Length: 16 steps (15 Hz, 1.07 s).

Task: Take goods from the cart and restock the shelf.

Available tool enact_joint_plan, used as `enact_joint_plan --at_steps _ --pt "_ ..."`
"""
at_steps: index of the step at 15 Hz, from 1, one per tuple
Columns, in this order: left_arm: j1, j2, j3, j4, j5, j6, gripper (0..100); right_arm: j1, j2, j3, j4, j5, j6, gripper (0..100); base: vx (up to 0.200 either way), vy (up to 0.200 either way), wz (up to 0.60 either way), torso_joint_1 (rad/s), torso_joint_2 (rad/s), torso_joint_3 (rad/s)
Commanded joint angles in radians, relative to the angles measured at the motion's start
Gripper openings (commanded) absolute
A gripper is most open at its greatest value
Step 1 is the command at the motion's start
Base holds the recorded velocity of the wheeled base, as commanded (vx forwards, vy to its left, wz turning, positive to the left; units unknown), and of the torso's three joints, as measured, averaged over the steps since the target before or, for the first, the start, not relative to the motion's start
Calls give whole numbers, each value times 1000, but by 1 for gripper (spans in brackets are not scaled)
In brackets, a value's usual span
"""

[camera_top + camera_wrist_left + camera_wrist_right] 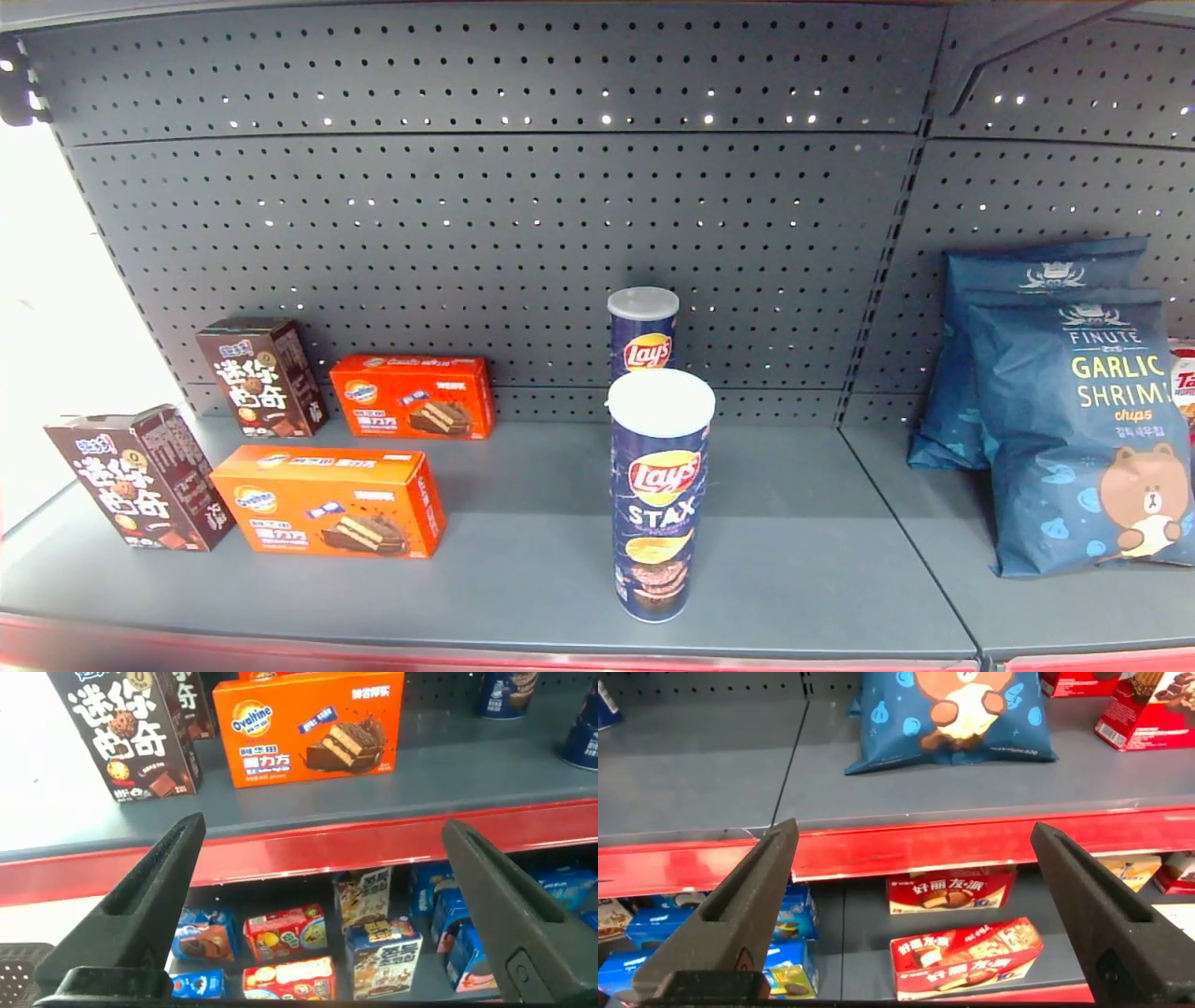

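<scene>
On the grey shelf (794, 560) stand two blue chip cans, one at the front (659, 495) and one behind it (642, 332). To their left lie two orange wafer boxes (331, 501) (414, 396) and two dark brown cookie boxes (140, 478) (261, 375). My left gripper (327, 910) is open and holds nothing, below the shelf's red front edge (374, 840), facing the front orange box (308, 730). My right gripper (920, 905) is open with nothing in it, facing the blue chips bag (948, 714).
Blue garlic shrimp chips bags (1074, 420) stand on the shelf's right section. Lower shelves hold several snack boxes (285, 943) and red-and-white boxes (966, 957). A perforated back panel (513, 215) closes off the shelf. There is bare shelf surface between the cans and the bags.
</scene>
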Motion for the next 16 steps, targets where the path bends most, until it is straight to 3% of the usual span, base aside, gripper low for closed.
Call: enact_joint_plan --at_steps 1,3,16 --pt "1 1 0 0 1 0 100 109 26 -2 6 0 0 100 0 0 0 0 0 0" --pt "1 1 0 0 2 -2 100 133 -96 0 1 -1 0 100 0 0 0 0 0 0" --pt "1 1 0 0 1 0 100 133 -96 0 0 -1 2 100 -31 0 0 1 0 0"
